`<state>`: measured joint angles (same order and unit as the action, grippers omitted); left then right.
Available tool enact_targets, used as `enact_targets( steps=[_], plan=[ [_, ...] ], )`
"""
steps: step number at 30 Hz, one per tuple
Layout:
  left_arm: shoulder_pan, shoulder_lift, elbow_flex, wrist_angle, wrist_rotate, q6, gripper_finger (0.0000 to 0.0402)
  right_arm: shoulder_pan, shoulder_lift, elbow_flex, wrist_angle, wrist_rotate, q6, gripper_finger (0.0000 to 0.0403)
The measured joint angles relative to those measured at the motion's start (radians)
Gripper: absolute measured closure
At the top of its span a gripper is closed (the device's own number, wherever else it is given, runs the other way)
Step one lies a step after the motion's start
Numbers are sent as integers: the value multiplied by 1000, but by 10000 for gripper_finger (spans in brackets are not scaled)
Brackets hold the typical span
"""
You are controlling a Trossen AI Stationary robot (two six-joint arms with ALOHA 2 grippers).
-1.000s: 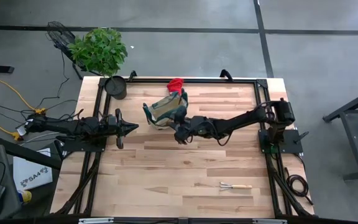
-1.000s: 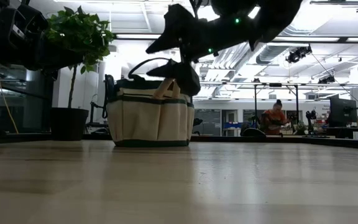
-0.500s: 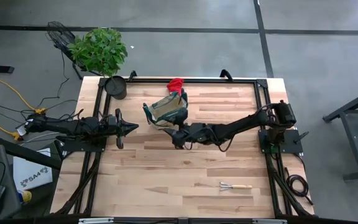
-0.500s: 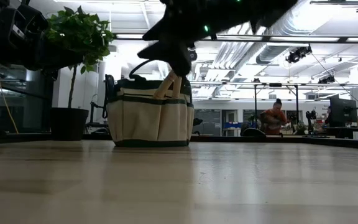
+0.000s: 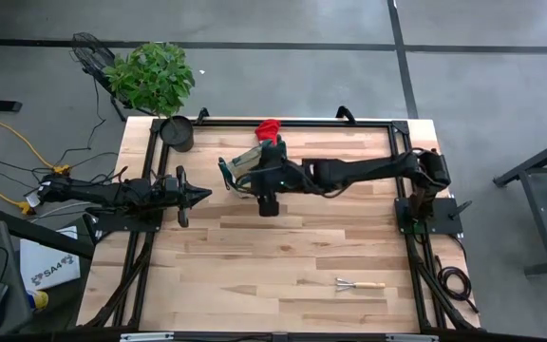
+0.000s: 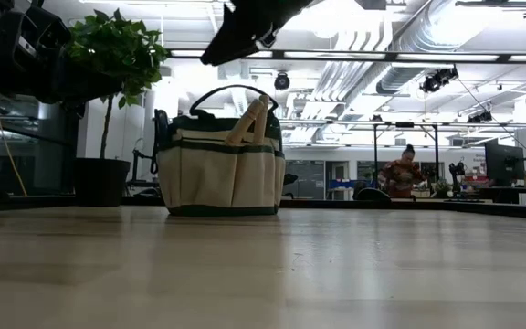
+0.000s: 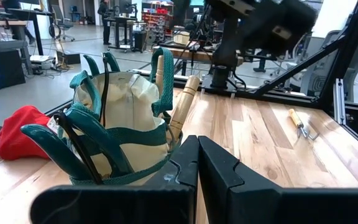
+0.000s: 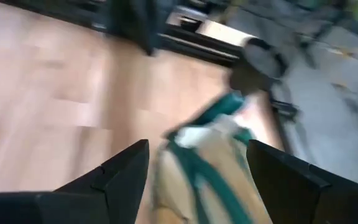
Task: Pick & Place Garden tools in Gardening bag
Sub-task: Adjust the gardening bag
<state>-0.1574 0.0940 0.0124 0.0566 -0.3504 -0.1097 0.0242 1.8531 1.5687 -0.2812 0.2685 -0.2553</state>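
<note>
The gardening bag [image 5: 245, 163], tan with green trim, stands on its base at the table's far middle. Two wooden tool handles [image 6: 250, 119] stick out of its mouth and lean on the rim. A red glove [image 5: 269, 127] lies behind the bag. The wooden-handled mini rake [image 5: 359, 284] lies flat near the front right. My right gripper [image 8: 197, 149] hangs open above the bag's right side [image 5: 264, 180], tipped down, with nothing between its fingers. My left gripper [image 7: 197, 163] is shut and level, left of the bag [image 5: 198, 195].
A black pot [image 5: 177, 133] with a leafy plant [image 5: 150, 76] stands at the far left corner. Black frame rails [image 5: 349, 121] run along the far edge. Bare wood [image 5: 254, 256] lies in front of the bag. A person [image 6: 400, 174] sits in the room beyond.
My right gripper has risen from beside the bag's mouth to well above it, shifting a little toward the far edge and rolling about its own axis. It has stayed open. The bag and the handles in it have not moved.
</note>
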Motion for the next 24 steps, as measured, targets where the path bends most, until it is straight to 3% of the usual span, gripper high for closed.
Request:
enact_targets(
  steps=[4, 13, 16, 19, 24],
  plan=[
    [0, 0, 0, 0, 0, 0, 398, -14, 0, -1, -11, -115, 0, 140],
    [0, 0, 0, 0, 0, 0, 398, -63, 1, -1, 32, -151, -70, 141],
    [0, 0, 0, 0, 0, 0, 398, -89, 17, -1, 32, -209, -60, 144],
    [0, 0, 0, 0, 0, 0, 398, -106, 51, 0, 49, -269, -54, 148],
    [0, 0, 0, 0, 1, 0, 398, -101, 131, -1, 87, -274, -85, 149]
  ],
)
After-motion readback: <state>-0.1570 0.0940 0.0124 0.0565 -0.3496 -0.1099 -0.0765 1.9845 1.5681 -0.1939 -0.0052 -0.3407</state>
